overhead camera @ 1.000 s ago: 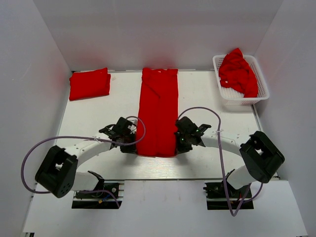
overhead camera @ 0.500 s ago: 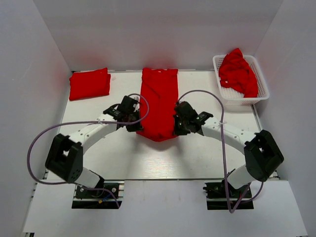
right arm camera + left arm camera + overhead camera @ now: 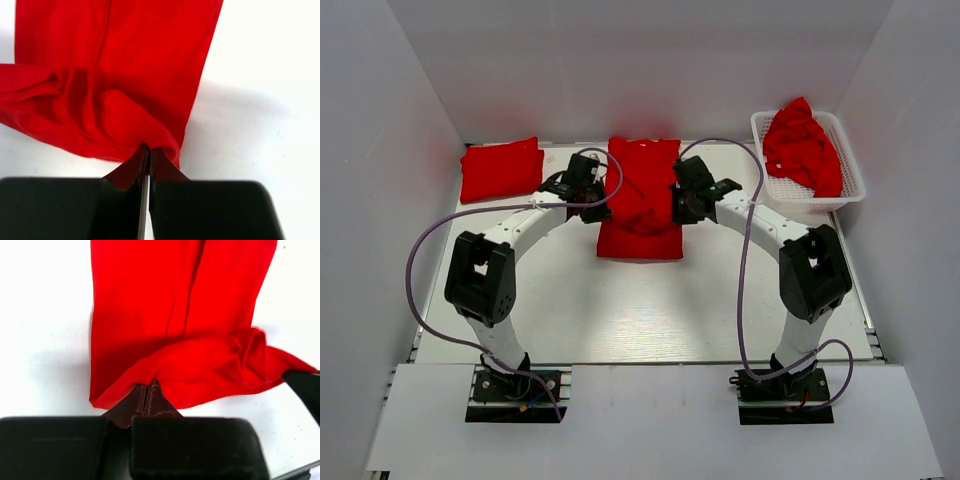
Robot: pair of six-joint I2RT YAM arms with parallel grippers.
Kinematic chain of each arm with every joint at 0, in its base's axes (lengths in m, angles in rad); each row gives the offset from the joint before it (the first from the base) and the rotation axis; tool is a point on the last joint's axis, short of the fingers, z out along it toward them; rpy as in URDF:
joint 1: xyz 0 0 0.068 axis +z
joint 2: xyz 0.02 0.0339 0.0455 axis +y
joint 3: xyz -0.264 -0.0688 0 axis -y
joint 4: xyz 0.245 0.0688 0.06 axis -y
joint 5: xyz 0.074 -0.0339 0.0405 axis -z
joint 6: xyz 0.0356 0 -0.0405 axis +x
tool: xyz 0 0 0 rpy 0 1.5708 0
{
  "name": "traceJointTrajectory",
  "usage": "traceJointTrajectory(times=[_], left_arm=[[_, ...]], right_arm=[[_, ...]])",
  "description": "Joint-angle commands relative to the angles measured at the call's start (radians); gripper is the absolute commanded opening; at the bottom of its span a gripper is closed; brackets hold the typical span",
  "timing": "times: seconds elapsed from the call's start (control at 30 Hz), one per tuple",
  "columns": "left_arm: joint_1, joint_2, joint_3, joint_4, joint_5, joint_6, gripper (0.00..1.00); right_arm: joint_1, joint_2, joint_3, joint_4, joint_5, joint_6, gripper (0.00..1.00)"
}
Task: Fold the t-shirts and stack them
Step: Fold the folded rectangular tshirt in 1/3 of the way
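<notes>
A folded bright red cloth t-shirt lies far left. Mid-table, the left gripper pinches one hem corner of a narrow-folded red t-shirt, and the right gripper pinches the other — the hem-to-collar fold looks in hand. The next move calls for carrying both corners level to the collar, then releasing together — crumpled red t-shirts wait in the white plastic lattice basket, far right.

A white table sits inside a plain white enclosure: a back wall, a left wall and a right wall. A white board lies along the near edge. Light is bright and even, shadows soft.
</notes>
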Motion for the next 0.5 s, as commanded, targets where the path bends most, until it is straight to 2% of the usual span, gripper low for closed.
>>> traceJointTrajectory(times=[0.0,0.13,0.47], left_arm=[[0.022,0.028,0.077,0.020,0.023,0.036,0.00],[0.044,0.054,0.121,0.066,0.033,0.059,0.00],[0.083,0.207,0.243,0.085,0.082,0.090,0.00]], right_arm=[[-0.025,0.038,0.100,-0.014,-0.011,-0.085,0.00],[-0.068,0.097,0.157,-0.016,-0.107,-0.122,0.00],[-0.130,0.200,0.276,-0.011,-0.196,-0.156,0.00]])
